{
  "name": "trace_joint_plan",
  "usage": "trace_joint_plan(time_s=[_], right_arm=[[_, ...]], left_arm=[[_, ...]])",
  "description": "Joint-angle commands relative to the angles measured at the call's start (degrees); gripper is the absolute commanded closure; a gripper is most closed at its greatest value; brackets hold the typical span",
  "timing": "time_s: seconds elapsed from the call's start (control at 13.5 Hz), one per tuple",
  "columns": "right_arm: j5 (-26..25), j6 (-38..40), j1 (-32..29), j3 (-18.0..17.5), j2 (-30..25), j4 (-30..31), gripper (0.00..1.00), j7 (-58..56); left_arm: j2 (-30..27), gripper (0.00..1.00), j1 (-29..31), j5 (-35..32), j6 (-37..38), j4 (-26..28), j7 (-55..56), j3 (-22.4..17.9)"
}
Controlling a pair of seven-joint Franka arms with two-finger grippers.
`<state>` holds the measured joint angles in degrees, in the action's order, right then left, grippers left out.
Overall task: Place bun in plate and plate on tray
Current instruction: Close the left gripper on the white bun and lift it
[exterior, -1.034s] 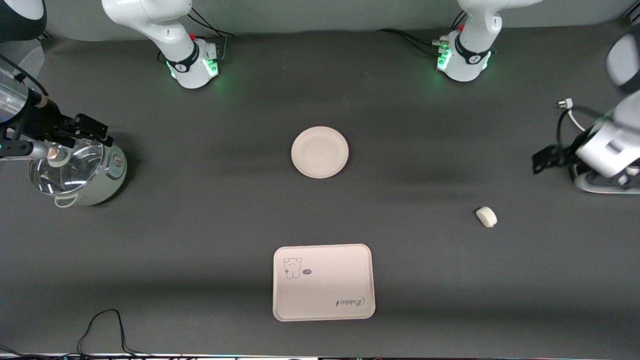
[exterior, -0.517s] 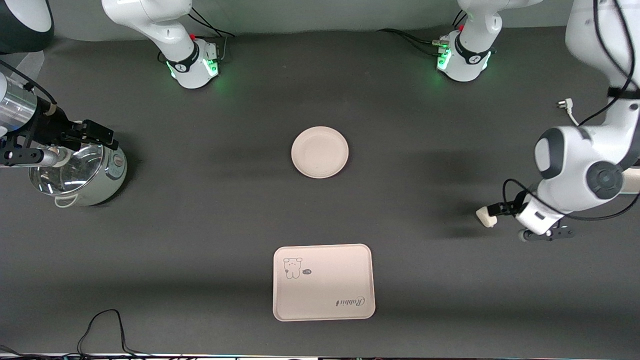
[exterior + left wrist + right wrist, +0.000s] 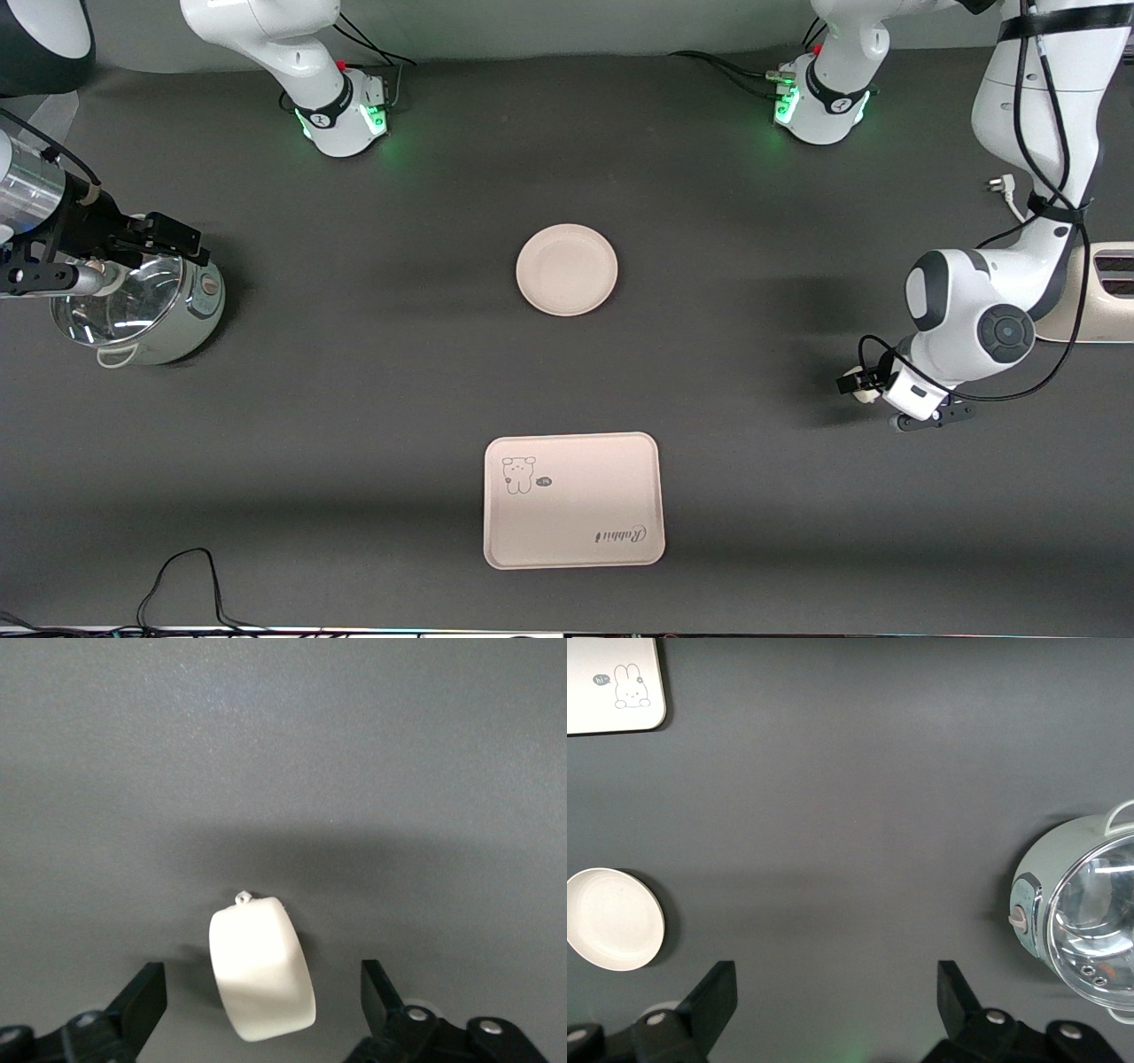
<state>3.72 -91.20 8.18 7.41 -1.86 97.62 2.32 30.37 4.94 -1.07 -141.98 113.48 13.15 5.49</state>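
Setting: robotics lab. Evidence was four robot arms at a dark-covered worktop [image 3: 354, 399], trailing cables [image 3: 177, 580], staged kitchenware props.

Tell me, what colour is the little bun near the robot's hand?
The bun is plain smooth white; the left wrist view shows it best, lying between the open left hand.

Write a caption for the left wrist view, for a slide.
Left tool open around the bun, which lies on the table, fingers not touching it.
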Motion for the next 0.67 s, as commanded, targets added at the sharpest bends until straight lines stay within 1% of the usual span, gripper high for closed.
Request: trace_joint_plan(time_s=[0.0,0.07,0.15,0.3,0.37,0.44,0.59], right_arm=[[-0.2,0.24,0.09,0.23,0.36,0.38,0.0,-1.18],[-0.2,-0.11,0.09,0.15,0.36,0.82,0.0,-1.35],[-0.2,-0.2,0.17,0.14,0.36,0.82,0.0,-1.36],[-0.2,-0.29,0.17,0.14,0.45,0.91,0.0,-1.44],[-0.2,-0.29,0.17,0.14,0.71,1.0,0.0,-1.62],[-0.2,-0.29,0.17,0.14,0.98,1.0,0.0,-1.62],[-0.2,-0.29,0.17,0.06,0.89,1.35,0.0,-1.62]], left_arm=[[-0.14,0.11,-0.46,-0.6,-5.67,3.58,2.41,-0.21],[-0.05,0.18,-0.46,-0.6,-5.59,3.59,2.41,-0.21],[-0.05,0.28,-0.37,-0.6,-5.59,3.5,2.41,-0.21],[-0.05,0.51,-0.37,-0.6,-5.68,3.5,2.41,-0.21],[-0.05,0.61,-0.46,-0.6,-5.68,3.5,2.32,-0.21],[-0.13,0.68,-0.46,-0.6,-5.68,3.5,2.23,-0.21],[-0.57,0.7,-0.46,-0.6,-4.98,3.15,2.06,-0.21]])
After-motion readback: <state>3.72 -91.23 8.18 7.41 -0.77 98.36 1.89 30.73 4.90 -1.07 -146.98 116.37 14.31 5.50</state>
